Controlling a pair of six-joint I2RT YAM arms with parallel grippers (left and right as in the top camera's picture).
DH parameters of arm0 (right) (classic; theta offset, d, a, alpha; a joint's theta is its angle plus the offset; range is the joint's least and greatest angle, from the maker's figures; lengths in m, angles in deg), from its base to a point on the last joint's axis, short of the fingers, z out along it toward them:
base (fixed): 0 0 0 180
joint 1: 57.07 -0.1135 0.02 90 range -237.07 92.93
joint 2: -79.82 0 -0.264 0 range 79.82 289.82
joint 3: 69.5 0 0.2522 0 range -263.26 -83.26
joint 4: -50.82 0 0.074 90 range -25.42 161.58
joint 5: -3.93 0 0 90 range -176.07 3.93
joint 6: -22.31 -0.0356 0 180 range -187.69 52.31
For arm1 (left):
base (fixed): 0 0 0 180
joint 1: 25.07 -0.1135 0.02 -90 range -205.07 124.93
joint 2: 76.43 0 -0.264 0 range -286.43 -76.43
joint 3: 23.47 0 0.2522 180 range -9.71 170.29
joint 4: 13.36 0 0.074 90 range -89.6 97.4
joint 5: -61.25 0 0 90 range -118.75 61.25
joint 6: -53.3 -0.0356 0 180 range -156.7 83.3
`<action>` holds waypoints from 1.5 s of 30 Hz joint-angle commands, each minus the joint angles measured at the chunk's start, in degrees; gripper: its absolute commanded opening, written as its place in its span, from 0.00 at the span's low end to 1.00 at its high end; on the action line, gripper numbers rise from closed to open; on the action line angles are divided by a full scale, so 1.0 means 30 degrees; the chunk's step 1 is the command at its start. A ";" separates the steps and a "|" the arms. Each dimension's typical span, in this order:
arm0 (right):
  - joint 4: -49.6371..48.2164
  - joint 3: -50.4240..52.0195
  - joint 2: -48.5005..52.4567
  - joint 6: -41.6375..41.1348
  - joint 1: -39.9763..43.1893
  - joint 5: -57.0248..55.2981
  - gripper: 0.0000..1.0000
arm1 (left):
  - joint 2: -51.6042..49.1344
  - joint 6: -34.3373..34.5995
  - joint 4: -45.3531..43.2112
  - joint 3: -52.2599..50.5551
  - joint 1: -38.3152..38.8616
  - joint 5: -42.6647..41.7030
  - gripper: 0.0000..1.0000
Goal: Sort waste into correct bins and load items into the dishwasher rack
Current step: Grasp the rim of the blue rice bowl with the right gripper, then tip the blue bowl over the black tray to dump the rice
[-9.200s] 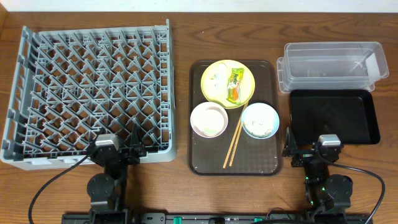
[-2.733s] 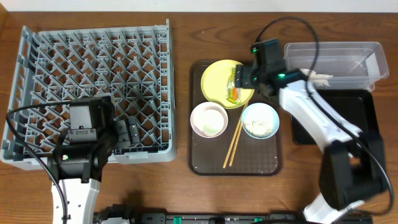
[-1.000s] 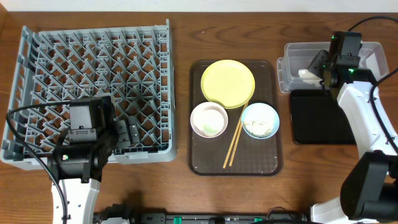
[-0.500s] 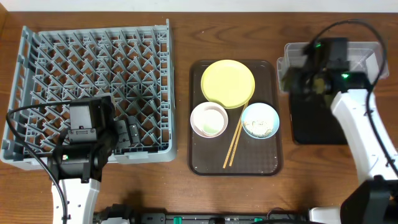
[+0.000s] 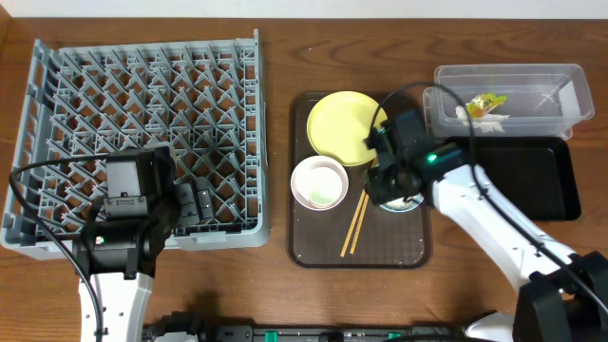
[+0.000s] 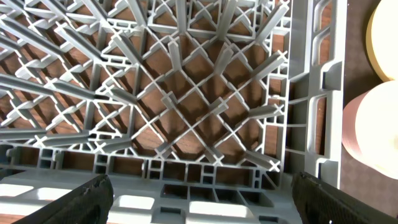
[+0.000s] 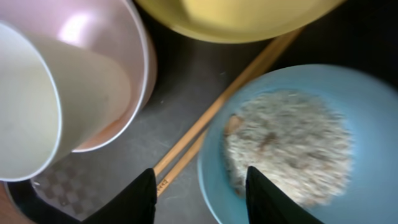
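My right gripper (image 5: 388,182) (image 7: 202,200) is open low over the light blue bowl (image 7: 367,118) (image 5: 414,202) of white rice (image 7: 292,143). Its left finger hangs outside the rim by the wooden chopsticks (image 7: 217,118) (image 5: 356,223), its right finger over the rice. The white bowl (image 5: 320,182) (image 7: 140,56) holds a small pale cup (image 7: 37,106). The yellow plate (image 5: 344,125) lies bare. The green-and-orange wrapper (image 5: 485,102) lies in the clear tub (image 5: 551,81), with the black tray (image 5: 532,176) below it. My left gripper (image 5: 198,202) (image 6: 208,205) hangs open over the grey rack's (image 5: 142,123) front edge.
The plate, bowls and chopsticks sit on a brown serving tray (image 5: 313,245) between the rack and the bins. The left wrist view shows the rack's pegs (image 6: 186,112) with the white bowl (image 6: 379,130) to the right. Cables trail from both arms.
My right arm has swung left from the clear tub to above the blue bowl. The wrapper now lies in the tub. The left arm has not moved.
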 commanded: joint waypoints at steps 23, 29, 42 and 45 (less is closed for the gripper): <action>-0.3745 0.3475 -0.0073 -0.2106 -0.1093 -0.2412 0.01 | 0.0007 0.0117 -0.0015 0.0401 0.0036 0.0007 0.93; -0.2871 0.2288 -0.1566 -0.2266 -0.1093 -0.2346 0.01 | 0.0007 0.0117 -0.0015 0.0401 0.0036 0.0007 0.93; -0.2040 0.0998 -0.5829 -0.4415 0.3738 0.0627 0.01 | 0.0007 0.0117 -0.0015 0.0401 0.0036 0.0007 0.93; -0.2062 0.1064 -0.5748 -0.4401 0.5952 0.3264 0.02 | 0.0007 0.0117 -0.0015 0.0401 0.0036 0.0007 0.93</action>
